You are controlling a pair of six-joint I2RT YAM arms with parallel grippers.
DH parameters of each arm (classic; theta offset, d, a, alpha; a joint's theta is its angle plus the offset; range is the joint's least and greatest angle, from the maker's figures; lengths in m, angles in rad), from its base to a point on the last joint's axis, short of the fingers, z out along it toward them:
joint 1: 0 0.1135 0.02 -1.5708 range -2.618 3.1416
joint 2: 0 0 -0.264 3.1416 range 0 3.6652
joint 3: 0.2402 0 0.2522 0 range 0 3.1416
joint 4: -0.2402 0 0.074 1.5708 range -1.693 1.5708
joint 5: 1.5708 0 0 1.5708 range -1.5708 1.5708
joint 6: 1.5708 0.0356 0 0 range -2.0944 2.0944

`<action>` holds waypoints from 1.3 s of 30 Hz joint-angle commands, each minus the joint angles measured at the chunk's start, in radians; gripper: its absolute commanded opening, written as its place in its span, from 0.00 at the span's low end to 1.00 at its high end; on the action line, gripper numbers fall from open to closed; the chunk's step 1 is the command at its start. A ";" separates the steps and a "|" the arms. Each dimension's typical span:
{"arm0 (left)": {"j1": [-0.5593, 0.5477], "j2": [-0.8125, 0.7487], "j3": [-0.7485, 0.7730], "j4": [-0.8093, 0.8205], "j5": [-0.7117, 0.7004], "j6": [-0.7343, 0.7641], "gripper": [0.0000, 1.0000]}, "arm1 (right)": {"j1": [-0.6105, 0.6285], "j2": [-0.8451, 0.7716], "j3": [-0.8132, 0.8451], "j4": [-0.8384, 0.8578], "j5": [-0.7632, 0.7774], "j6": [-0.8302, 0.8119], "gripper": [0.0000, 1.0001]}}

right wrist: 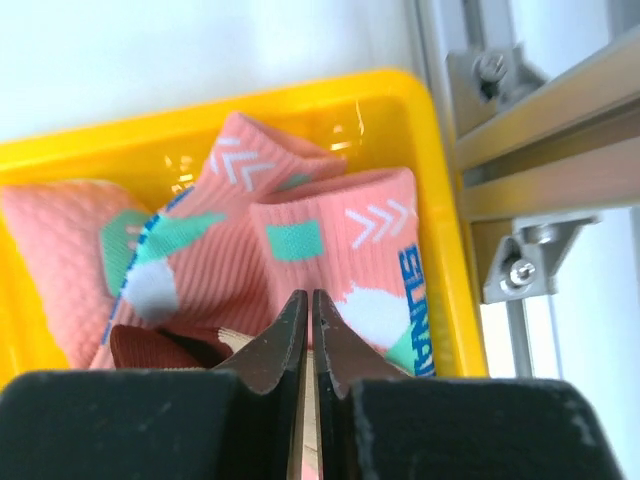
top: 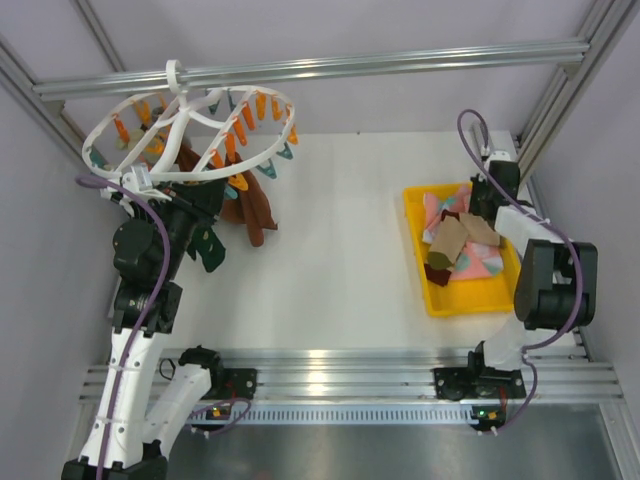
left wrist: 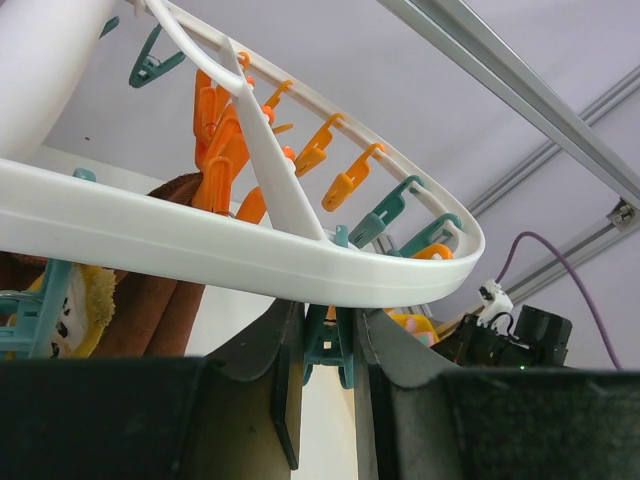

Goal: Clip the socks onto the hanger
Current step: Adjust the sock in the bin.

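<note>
The hanger [top: 178,75], a white ring [left wrist: 200,245] with orange and teal clips, hangs from the rail at the back left. A maroon-brown sock [top: 252,215] and a dark green sock [top: 210,250] hang clipped under it. My left gripper [top: 200,207] reaches up under the ring's near rim, its jaws [left wrist: 328,335] shut on a teal clip [left wrist: 330,350]. My right gripper [top: 479,213] is down in the yellow tray [top: 470,298], shut [right wrist: 308,300], with nothing between its jaws. Pink patterned socks [right wrist: 330,250] lie right under its tips.
An aluminium rail [top: 350,65] crosses the back and carries the hanger's hook. Frame posts [right wrist: 540,130] stand close behind the tray's right wall. Purple cables [top: 150,230] trail along both arms. More socks, maroon among them [top: 438,272], lie in the tray.
</note>
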 commanded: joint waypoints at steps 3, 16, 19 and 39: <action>0.012 0.015 -0.010 0.047 -0.076 -0.012 0.00 | 0.003 -0.028 0.071 -0.057 0.005 -0.052 0.15; 0.012 0.018 -0.010 0.040 -0.087 -0.013 0.00 | -0.002 0.165 0.167 -0.130 0.081 -0.071 0.48; 0.012 0.021 -0.008 0.042 -0.088 -0.015 0.00 | -0.003 0.216 0.195 -0.155 0.072 -0.059 0.50; 0.012 0.003 -0.019 0.042 -0.068 -0.015 0.00 | -0.023 -0.236 0.068 -0.140 -0.145 -0.056 0.00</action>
